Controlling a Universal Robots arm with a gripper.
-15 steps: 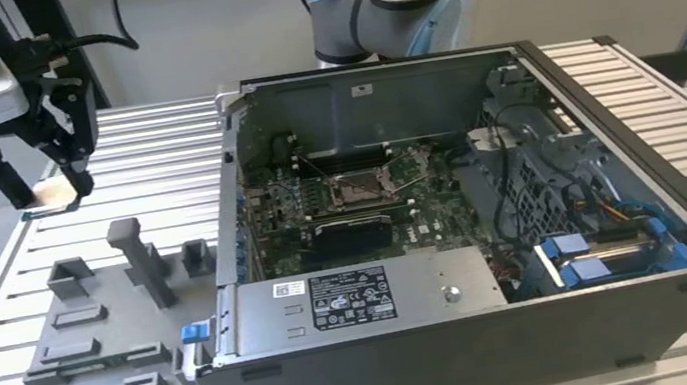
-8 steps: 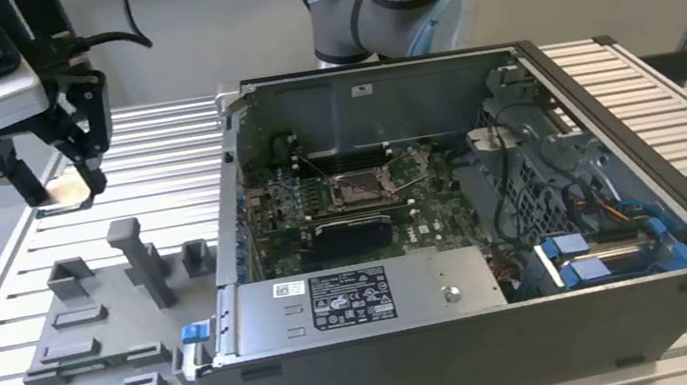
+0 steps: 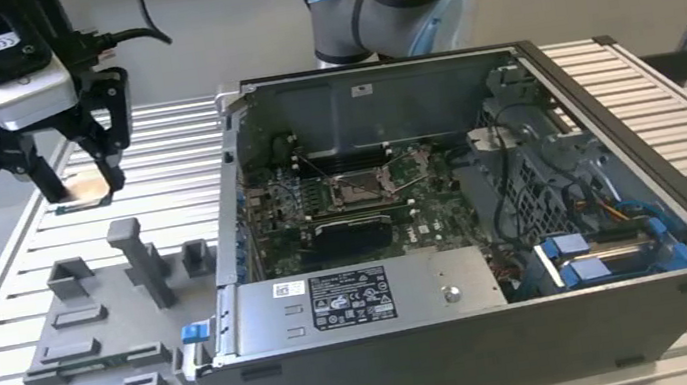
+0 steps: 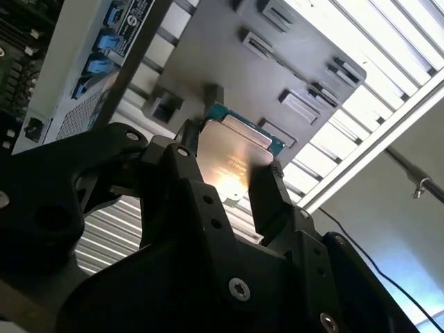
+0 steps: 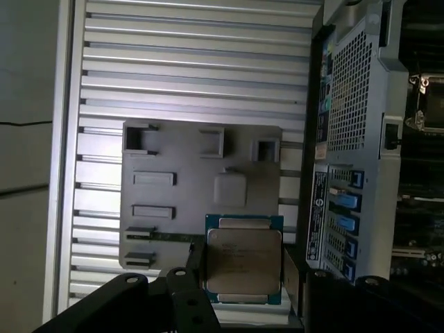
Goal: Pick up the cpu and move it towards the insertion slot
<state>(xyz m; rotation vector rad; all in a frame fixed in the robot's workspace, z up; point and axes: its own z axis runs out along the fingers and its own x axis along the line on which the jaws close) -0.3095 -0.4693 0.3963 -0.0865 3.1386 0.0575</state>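
Note:
The cpu (image 3: pixel 82 195) is a flat square chip with a silvery top and a thin green edge. It hangs above the slatted table at the exterior view's far left, clear of the surface. My gripper (image 3: pixel 84 192) is shut on it, one black finger on each side. Both wrist views show the cpu (image 5: pixel 243 258) (image 4: pixel 233 154) clamped between the fingers (image 4: pixel 268 198), with the grey fixture plate below it. The insertion slot (image 3: pixel 326 192), a square socket with a shiny metal frame, sits on the motherboard inside the open computer case, well off toward the exterior view's right of the gripper.
The grey fixture plate (image 3: pixel 94 334) with upright blocks lies on the table (image 3: pixel 19 278) under and in front of the gripper. The case's wall (image 3: pixel 229 158) stands between the gripper and the socket. A dark rectangular recess (image 3: pixel 349 234) lies just in front of the socket.

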